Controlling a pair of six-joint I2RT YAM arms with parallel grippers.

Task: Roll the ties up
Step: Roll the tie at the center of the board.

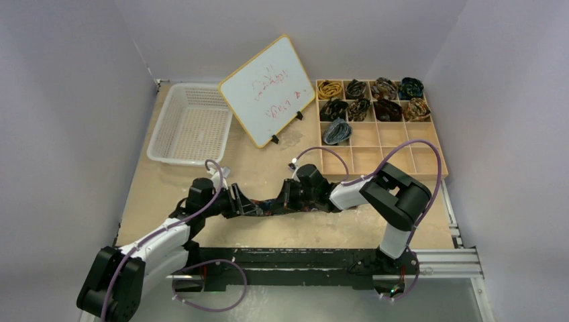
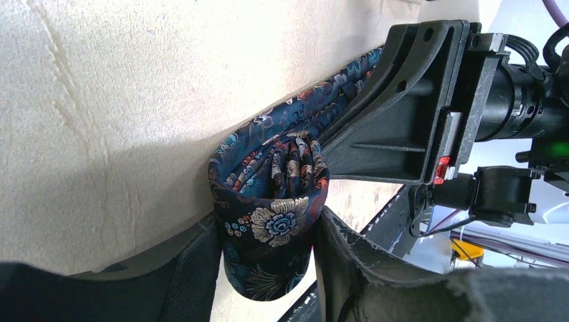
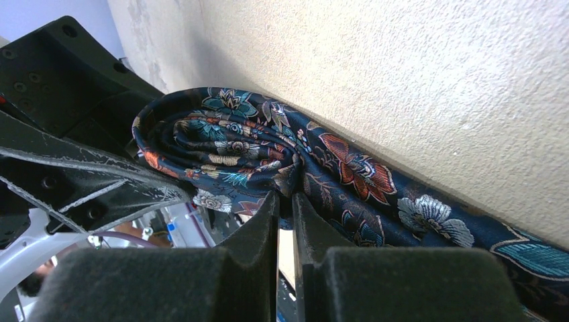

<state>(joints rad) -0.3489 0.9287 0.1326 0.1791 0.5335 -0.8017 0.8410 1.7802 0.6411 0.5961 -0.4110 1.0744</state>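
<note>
A navy floral tie [image 1: 272, 204] lies on the table between my two grippers, partly rolled. In the left wrist view its coil [image 2: 268, 201] sits between my left gripper's [image 2: 268, 220] two pads, which press on its sides. The unrolled strip runs away along the table under the right gripper's body [image 2: 416, 100]. In the right wrist view my right gripper [image 3: 285, 200] is nearly closed and pinches a fold of the tie [image 3: 349, 174] beside the coil [image 3: 215, 141]. In the top view the left gripper [image 1: 245, 204] and right gripper [image 1: 288, 198] face each other.
A wooden compartment tray [image 1: 376, 144] at the back right holds several rolled ties [image 1: 371, 100]. A white plastic basket [image 1: 191, 127] stands at the back left. A small whiteboard [image 1: 267, 90] leans between them. A black rail [image 1: 302, 258] runs along the near table edge.
</note>
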